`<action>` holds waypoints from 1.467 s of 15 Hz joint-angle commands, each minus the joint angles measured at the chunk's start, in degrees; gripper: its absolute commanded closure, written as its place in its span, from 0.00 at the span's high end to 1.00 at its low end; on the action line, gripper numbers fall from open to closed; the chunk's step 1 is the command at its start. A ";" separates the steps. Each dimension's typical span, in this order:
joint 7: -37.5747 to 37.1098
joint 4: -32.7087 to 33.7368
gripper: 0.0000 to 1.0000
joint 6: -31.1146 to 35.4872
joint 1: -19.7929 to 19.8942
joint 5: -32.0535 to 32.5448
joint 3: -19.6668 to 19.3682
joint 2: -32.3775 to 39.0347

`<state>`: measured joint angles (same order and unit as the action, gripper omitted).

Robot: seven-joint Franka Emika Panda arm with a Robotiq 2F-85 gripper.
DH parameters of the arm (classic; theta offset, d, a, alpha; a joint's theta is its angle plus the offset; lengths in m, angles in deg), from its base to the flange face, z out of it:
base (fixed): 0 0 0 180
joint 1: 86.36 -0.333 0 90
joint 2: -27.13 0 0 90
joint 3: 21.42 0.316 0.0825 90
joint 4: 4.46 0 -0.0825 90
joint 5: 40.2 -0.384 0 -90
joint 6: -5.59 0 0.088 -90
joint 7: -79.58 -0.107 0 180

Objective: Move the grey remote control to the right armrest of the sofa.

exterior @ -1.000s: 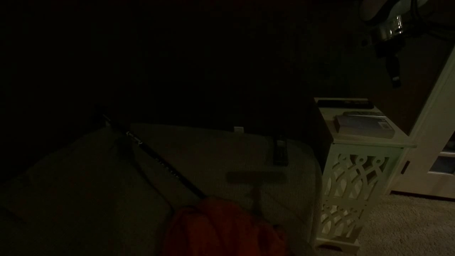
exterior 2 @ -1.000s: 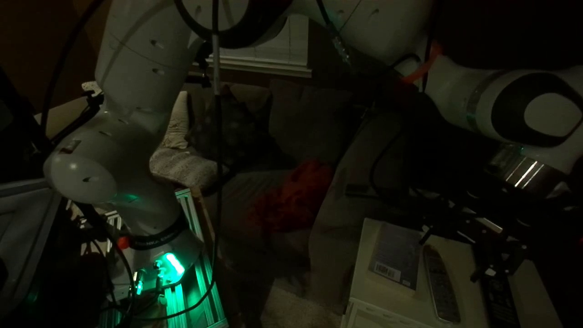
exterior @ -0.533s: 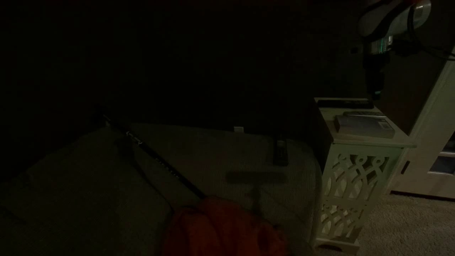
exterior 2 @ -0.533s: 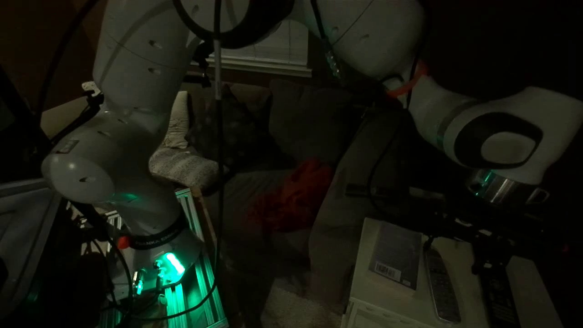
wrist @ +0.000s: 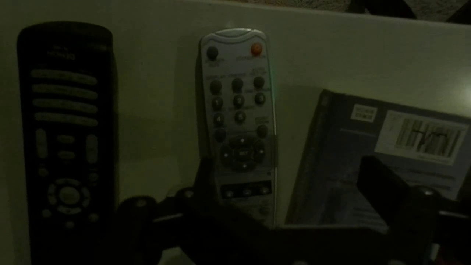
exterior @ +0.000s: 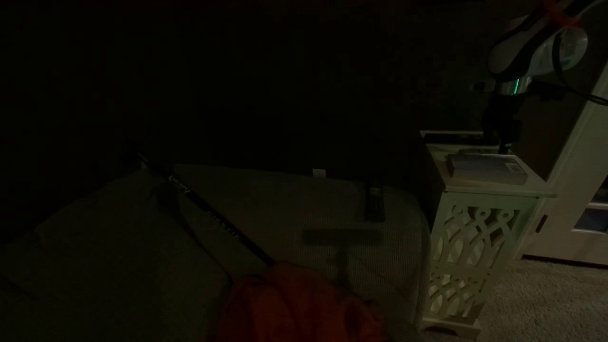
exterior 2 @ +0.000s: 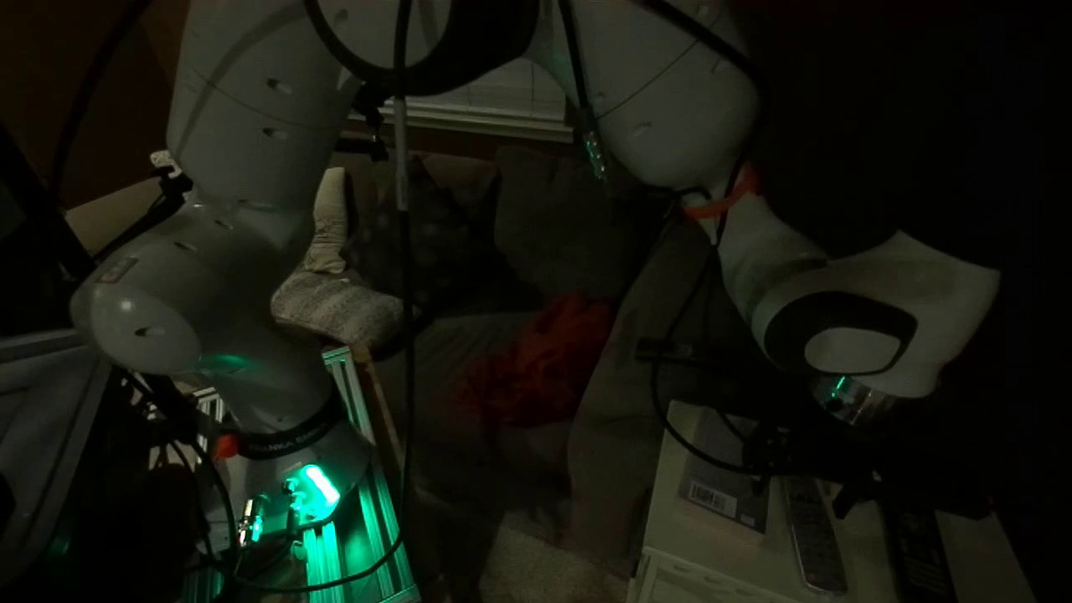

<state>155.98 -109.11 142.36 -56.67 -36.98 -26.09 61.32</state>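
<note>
Hanging low over the white counter (wrist: pixel 158 110), the tool (wrist: pixel 287 163) is seen with its fingers spread wide. The grey remote control (wrist: pixel 241 127) is laid on the counter below it and, in the wrist view, is framed between the fingers, just beside one fingertip; whether it is touched cannot be told. Past that fingertip, outside the tool's span, a black remote (wrist: pixel 70 140) is placed. Beneath the opposite finger, a blue-grey book (wrist: pixel 353 143) is partly hidden. Off to one side, apart from the tool, the sofa (exterior: pixel 285 209) is set beside the counter, and on it an orange cloth (exterior: pixel 299 304) and a dark slim bar (exterior: pixel 375 204) are carried.
</note>
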 commanded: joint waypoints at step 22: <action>1.86 -1.04 0.77 11.62 -1.02 -0.01 -1.49 3.68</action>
<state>158.28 -109.99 154.61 -57.36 -37.36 -27.07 64.98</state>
